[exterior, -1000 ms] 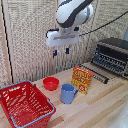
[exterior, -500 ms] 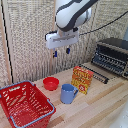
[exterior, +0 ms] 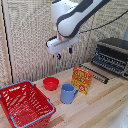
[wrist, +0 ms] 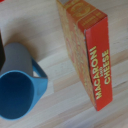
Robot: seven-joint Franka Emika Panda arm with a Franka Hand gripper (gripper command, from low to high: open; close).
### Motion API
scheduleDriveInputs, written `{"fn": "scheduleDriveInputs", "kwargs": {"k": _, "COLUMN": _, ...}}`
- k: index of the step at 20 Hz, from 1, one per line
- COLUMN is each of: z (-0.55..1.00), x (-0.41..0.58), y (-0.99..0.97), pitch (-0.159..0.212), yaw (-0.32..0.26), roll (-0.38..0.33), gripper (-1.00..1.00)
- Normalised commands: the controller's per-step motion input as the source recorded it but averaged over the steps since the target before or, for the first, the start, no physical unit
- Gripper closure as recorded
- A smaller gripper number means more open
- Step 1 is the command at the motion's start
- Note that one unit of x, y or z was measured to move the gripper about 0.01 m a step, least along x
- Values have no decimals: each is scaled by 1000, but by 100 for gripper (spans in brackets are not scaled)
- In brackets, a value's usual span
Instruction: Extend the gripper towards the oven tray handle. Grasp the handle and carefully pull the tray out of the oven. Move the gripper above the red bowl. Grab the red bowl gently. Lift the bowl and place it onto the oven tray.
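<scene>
In the exterior view my gripper (exterior: 64, 53) hangs in the air with its blue-tipped fingers (exterior: 58, 56) apart and nothing between them. It is well above the table, over the space between the red bowl (exterior: 50, 83) and the macaroni box (exterior: 82, 79). The red bowl sits upright on the table with nothing in it. The oven (exterior: 112, 56) stands at the exterior view's right, and its tray (exterior: 98, 74) sticks out in front, with the handle (exterior: 93, 76) on its near edge behind the box. One of my fingers appears at the wrist view's left edge.
A blue mug (exterior: 68, 93) stands in front of the bowl, beside the macaroni box. The wrist view looks straight down on the mug (wrist: 17, 82) and the box (wrist: 87, 55). A big red wire basket (exterior: 25, 105) fills the front of the exterior view's left.
The arm has drifted a little toward the exterior view's right and slightly lower. The objects on the table have not moved.
</scene>
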Motion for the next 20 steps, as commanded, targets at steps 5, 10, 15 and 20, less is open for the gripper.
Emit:
{"fn": "scheduleDriveInputs", "kwargs": {"k": 5, "z": 0, "x": -25, "y": -328, "pitch": -85, "yaw": 134, "roll": -312, "gripper": -100}}
{"fn": "scheduleDriveInputs", "kwargs": {"k": 10, "z": 7, "x": -40, "y": -460, "pitch": -92, "yaw": 104, "roll": -289, "gripper": -100}}
{"fn": "scheduleDriveInputs", "kwargs": {"k": 15, "z": 8, "x": -40, "y": -536, "pitch": -63, "yaw": 79, "roll": -289, "gripper": -100}}
{"fn": "scheduleDriveInputs", "kwargs": {"k": 20, "z": -1, "x": 0, "y": -582, "pitch": -13, "yaw": 69, "roll": -286, "gripper": -100}}
